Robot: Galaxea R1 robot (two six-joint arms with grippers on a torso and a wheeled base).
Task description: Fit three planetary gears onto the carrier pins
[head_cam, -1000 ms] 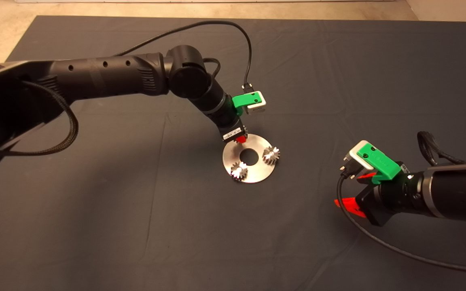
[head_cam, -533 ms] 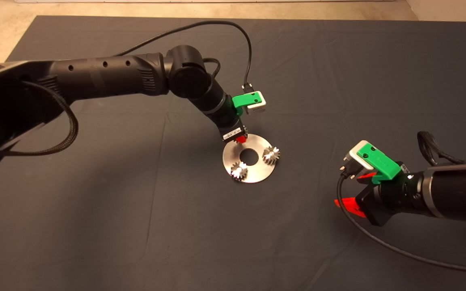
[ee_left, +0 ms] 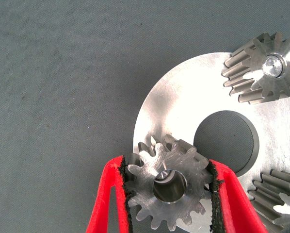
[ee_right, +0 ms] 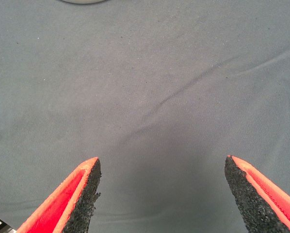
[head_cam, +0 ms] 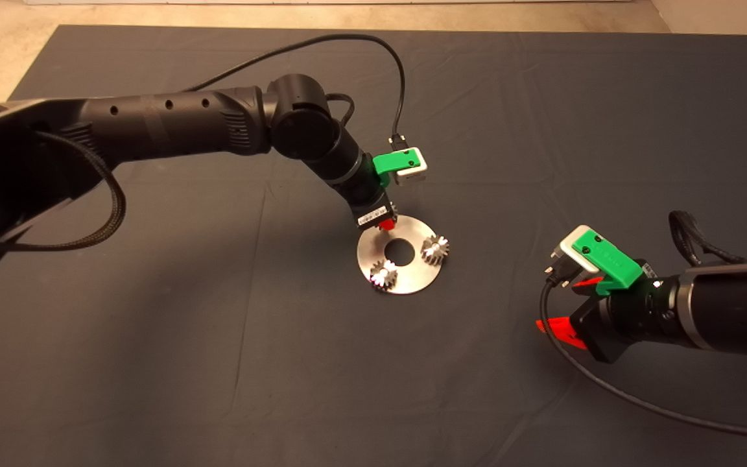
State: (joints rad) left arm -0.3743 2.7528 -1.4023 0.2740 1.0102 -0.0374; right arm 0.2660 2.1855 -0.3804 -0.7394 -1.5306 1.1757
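left gripper (ee_left: 167, 194): clamped on third gear (ee_left: 165, 183), hanging over the disc (ee_left: 184, 107) rim; pin tip peeking up through the bore
other gears: two (head_cam: 434, 249) (head_cam: 384, 274) already sitting on pins, either side of the centre hole
right gripper (ee_right: 162, 194): fingers spread wide – parked over bare mat (ee_right: 145, 87), well off to the side

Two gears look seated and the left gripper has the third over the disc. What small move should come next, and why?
Probably a slight nudge to centre the bore, then straight down. The left gripper is shut on the third gear above the disc; the pin tip shows off-centre in the bore. The right gripper waits open over the mat.
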